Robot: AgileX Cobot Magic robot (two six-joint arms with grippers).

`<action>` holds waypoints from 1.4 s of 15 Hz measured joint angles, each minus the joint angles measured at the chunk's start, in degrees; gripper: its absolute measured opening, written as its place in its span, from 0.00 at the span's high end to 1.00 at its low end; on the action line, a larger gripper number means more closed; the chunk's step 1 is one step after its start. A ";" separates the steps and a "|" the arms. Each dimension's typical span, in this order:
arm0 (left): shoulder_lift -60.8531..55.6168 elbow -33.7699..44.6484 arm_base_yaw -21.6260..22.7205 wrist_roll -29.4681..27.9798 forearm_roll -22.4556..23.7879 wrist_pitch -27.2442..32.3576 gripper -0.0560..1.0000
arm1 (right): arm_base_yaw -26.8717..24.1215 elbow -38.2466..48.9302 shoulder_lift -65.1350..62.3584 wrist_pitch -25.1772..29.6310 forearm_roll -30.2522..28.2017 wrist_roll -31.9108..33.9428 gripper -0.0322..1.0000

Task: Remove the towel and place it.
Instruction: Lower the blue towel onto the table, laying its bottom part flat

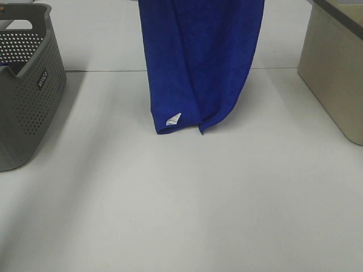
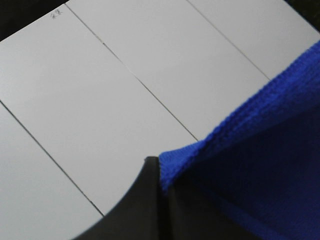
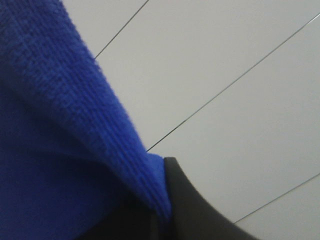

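The royal-blue towel [image 1: 198,62] hangs from above the exterior high view's top edge, and its lower hem with the small white tag [image 1: 173,119] reaches down to the white table. Both grippers are out of sight in that view. In the left wrist view my left gripper [image 2: 161,172] is shut on a corner of the towel [image 2: 250,165], the blue cloth pinched between its dark fingers [image 2: 145,200]. In the right wrist view my right gripper [image 3: 165,175] is likewise shut on the towel [image 3: 55,140], whose edge runs into its dark fingers [image 3: 190,210].
A grey perforated basket [image 1: 25,85] stands at the left edge of the white table [image 1: 181,198]. A beige bin [image 1: 334,68] sits at the right rear. Both wrist views show white panels with thin seams behind the cloth.
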 joint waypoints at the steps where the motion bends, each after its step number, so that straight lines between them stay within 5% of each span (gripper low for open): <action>1: 3.32 -4.98 0.74 0.40 -0.52 -0.06 0.95 | 0.17 0.00 1.32 -4.93 0.06 -1.66 0.95; 3: 10.03 -15.70 1.26 0.57 -1.20 0.23 0.95 | 0.97 -1.66 4.30 -11.92 0.06 -4.93 0.95; 6: 14.78 -26.64 1.26 1.26 -1.72 2.52 0.95 | 1.26 -8.88 7.96 -14.27 0.11 -5.04 0.95; 9: 14.78 -27.73 1.26 1.66 -1.43 3.21 0.95 | 1.32 -11.97 8.02 -14.15 0.40 0.69 0.95; 13: 14.78 -27.73 1.38 2.23 1.60 5.16 0.95 | 1.32 -11.97 8.14 -7.05 0.52 1.83 0.95; 21: 14.78 -27.73 1.38 7.22 1.89 5.39 0.95 | 1.32 -11.97 8.14 -7.28 1.15 1.83 0.95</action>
